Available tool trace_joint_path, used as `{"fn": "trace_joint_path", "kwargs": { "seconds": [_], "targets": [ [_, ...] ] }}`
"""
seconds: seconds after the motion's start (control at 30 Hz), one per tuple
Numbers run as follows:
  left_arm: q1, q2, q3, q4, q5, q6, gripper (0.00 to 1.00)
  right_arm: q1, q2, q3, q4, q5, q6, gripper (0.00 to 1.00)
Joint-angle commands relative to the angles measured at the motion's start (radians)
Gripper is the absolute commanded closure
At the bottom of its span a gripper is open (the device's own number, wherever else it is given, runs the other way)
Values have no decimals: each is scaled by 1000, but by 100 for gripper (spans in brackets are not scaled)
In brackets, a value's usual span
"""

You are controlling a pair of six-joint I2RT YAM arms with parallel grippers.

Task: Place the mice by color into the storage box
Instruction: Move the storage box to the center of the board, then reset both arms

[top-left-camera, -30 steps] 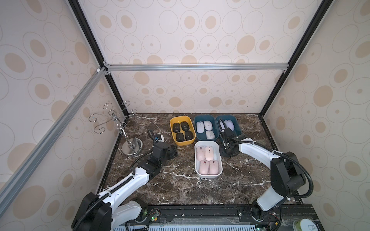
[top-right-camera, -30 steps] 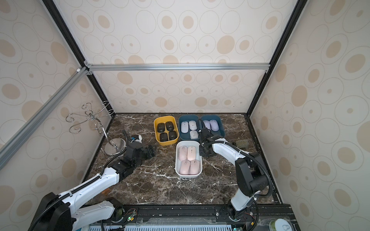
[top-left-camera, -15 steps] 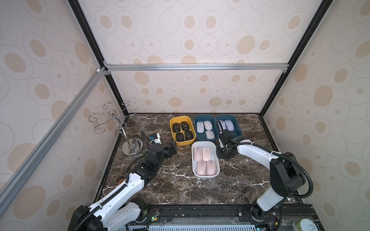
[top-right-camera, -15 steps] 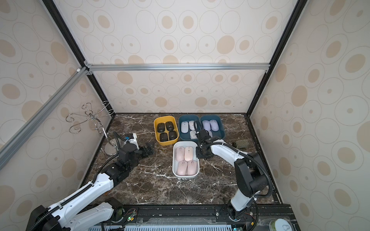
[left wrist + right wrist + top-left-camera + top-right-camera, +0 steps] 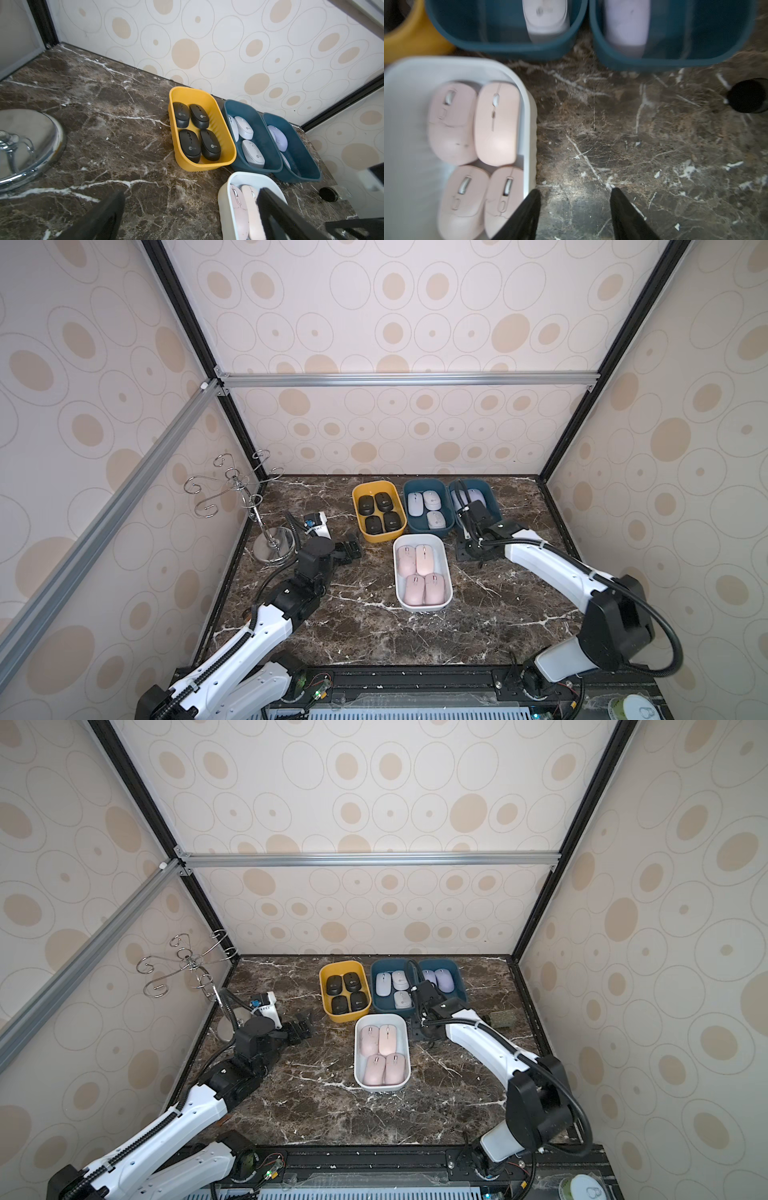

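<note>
**Bins.** Four bins stand on the marble table [image 5: 374, 635].
- The yellow bin [image 5: 378, 536] holds four black mice [image 5: 366, 504], two by two.
- The left teal bin [image 5: 411, 526] is just beside the yellow bin and holds three white mice [image 5: 415, 503].
- The right teal bin [image 5: 490, 499] holds the lavender mice [image 5: 476, 497]. The right arm covers part of this bin in both top views, so their count cannot be told.
- The white bin [image 5: 424, 608] stands in front of the yellow bin and the left teal bin and holds four pink mice [image 5: 424, 560], two by two.
- No mouse lies on the bare table in any view.

**Left gripper.** The left gripper [image 5: 353, 545] is over bare table, to the left of the yellow bin and apart from it. The left wrist view shows its fingers [image 5: 104, 214] spread wide with nothing between them.

**Right gripper.** The right gripper [image 5: 575, 191] points down at bare table, just beside the white bin's right wall and in front of the right teal bin. Its fingers [image 5: 623, 207] stand apart and grip nothing. One fingertip is close to the white bin's rim. Contact cannot be told, as the right wrist view is blurred.

**Other items.** A chrome hook stand [image 5: 274, 545] stands at the table's left edge, near the left arm.
</note>
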Motion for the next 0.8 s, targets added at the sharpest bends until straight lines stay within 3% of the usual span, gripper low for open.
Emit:
{"fn": "trace_joint_path", "kwargs": {
  "seconds": [0.0, 0.1, 0.13, 0.17, 0.23, 0.3, 0.37, 0.43, 0.5, 0.63, 0.77],
  "targets": [
    [7, -23, 85, -44, -136, 69, 0, -3, -143, 21, 28, 45, -47, 37],
    [8, -58, 39, 50, -192, 124, 0, -1, -249, -22, 142, 33, -70, 31],
    [7, -73, 1, 113, -209, 133, 0, -1, -279, -53, 183, 55, -27, 1],
    [7, -91, -57, 207, -237, 157, 0, 0, -314, -115, 272, 76, -18, 2],
    [8, -121, -201, 452, -305, 274, 0, 0, -358, -279, 507, 80, -176, 2],
    [8, -127, -377, 768, -349, 447, 0, -1, -368, -415, 729, 199, -225, 2],
    [9, -80, -534, 1133, -347, 629, 0, -10, -359, -489, 842, 289, -218, 2],
    [25, 18, -631, 1381, -355, 757, 0, -23, -336, -535, 920, 282, -307, 2],
    [46, 121, -633, 1415, -353, 815, 0, -38, -299, -554, 958, 282, -366, 2],
    [125, 311, -624, 1512, -262, 780, 0, -100, -243, -603, 1045, 252, -410, 2],
    [211, 492, -602, 1625, -224, 837, 0, -158, -205, -669, 1174, 224, -489, 2]
  ]
}}
